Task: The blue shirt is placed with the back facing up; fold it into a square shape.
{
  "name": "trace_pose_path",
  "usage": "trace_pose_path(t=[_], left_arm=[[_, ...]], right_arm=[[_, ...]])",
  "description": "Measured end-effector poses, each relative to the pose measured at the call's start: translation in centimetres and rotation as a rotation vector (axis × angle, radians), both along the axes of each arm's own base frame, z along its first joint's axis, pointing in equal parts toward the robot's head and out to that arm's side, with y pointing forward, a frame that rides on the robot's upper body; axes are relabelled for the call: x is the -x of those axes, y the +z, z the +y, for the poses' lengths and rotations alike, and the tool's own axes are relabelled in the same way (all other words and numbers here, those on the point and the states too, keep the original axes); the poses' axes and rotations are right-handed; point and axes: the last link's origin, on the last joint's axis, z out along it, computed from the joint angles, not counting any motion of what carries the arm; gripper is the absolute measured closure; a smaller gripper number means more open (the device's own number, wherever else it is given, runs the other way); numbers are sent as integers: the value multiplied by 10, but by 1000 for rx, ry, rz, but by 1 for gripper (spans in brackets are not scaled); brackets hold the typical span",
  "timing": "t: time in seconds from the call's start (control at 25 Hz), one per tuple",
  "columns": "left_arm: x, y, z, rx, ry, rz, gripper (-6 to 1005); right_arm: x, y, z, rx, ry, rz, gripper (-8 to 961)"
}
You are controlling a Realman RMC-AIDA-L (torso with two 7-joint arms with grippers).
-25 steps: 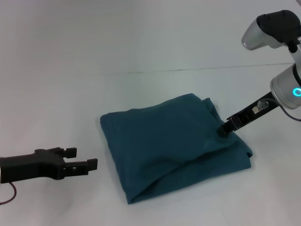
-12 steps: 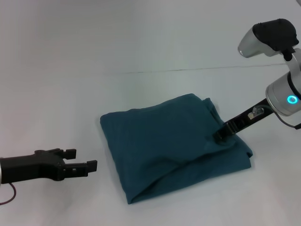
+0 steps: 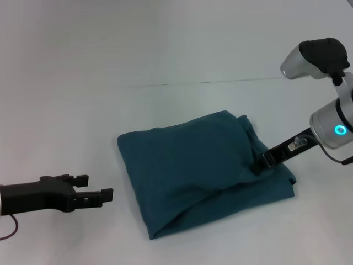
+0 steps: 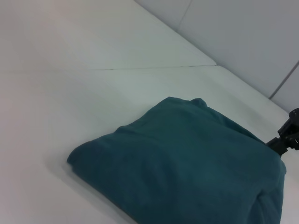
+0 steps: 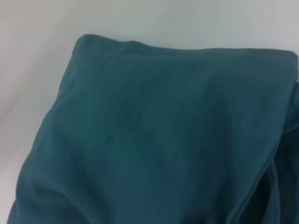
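We start at our right gripper (image 3: 263, 161), right of centre in the head view, where its black fingers press down into the right-hand side of the blue shirt (image 3: 201, 168); the tips are sunk in a crease of the cloth, so we cannot tell whether they are parted or closed, nor whether they pinch any fabric. From that contact point the shirt spreads leftward and toward the lower part of the frame as an already folded, roughly square bundle on the white table (image 3: 83, 99), its slightly longer run going from the upper left corner down to the lower right corner. A looser layer bulges out past the gripper on the right edge, and that is the part we judge yet needs tucking or squaring. Our left gripper (image 3: 92, 187) hangs at the lower left of the frame, its fingers parted and holding nothing, well apart from the shirt's left edge. So the right arm is plainly the nearer one, touching the cloth, and the next tidy-up falls to it.
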Motion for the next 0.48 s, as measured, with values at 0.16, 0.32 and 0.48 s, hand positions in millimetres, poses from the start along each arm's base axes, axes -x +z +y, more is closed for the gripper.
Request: trace_pose_path(t=[0.16,0.32,0.48], left_arm=[[0,0,1,-4,1,4,48],[0,0,1,-4,-1,5,48],[0,0,1,-4,-4,6,48]], right_arm=[[-5,-1,-3,-6,-13,14,780],[-8,2,-5,-38,-21,63,914],[-14,14,-7,-87,-38,156,948]])
